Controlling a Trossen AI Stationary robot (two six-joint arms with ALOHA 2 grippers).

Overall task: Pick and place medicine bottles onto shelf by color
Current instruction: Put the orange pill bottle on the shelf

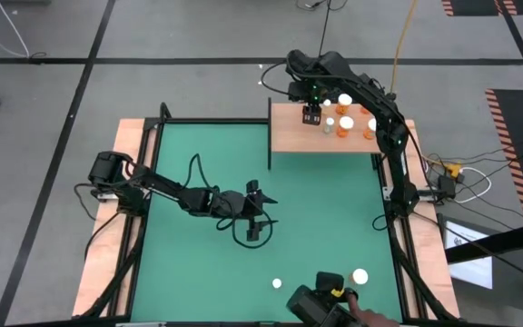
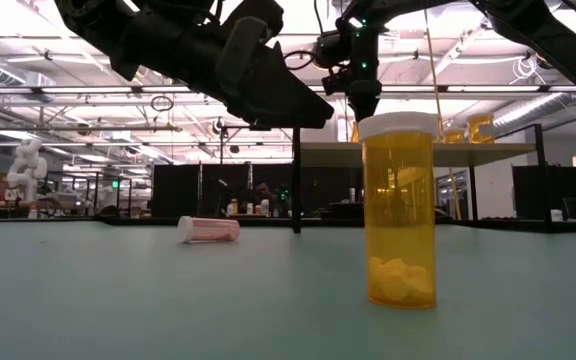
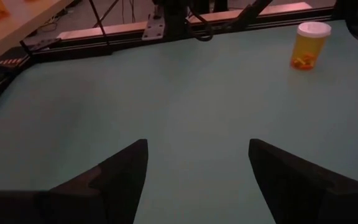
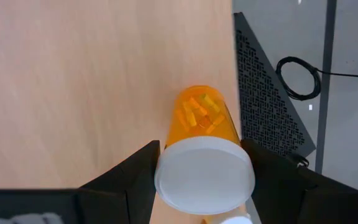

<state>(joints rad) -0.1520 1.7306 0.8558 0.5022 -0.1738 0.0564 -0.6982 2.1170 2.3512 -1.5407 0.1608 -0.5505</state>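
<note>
My right gripper (image 1: 311, 115) (image 4: 199, 146) is over the wooden shelf (image 1: 289, 136), shut on an orange medicine bottle (image 4: 202, 118) with a white cap. Several more orange bottles (image 1: 346, 125) stand on the shelf to its right. My left gripper (image 1: 257, 216) (image 3: 197, 162) hangs open above the middle of the green mat (image 1: 325, 209), nothing between its fingers. An orange bottle (image 1: 360, 275) (image 3: 309, 46) stands upright on the mat near the near edge. Another white cap (image 1: 277, 283) shows left of it. In the low view a pinkish bottle (image 2: 208, 229) lies on its side. My right gripper pinches the bottle's white cap (image 4: 204, 177) between its two fingers, one on each side of the cap's rim. The fingers come from above, pointing steeply down. The bottle hangs upright below them over the shelf (image 4: 73, 74), close to its edge. Whether its base touches the board I cannot tell.
A black post (image 1: 271, 127) stands at the shelf's left edge and a perforated black panel (image 4: 266, 106) lies beside it. Wooden strips (image 1: 107, 245) and black rails frame the mat. A dark device (image 1: 316, 304) sits at the near edge. The mat's left and middle are bare.
</note>
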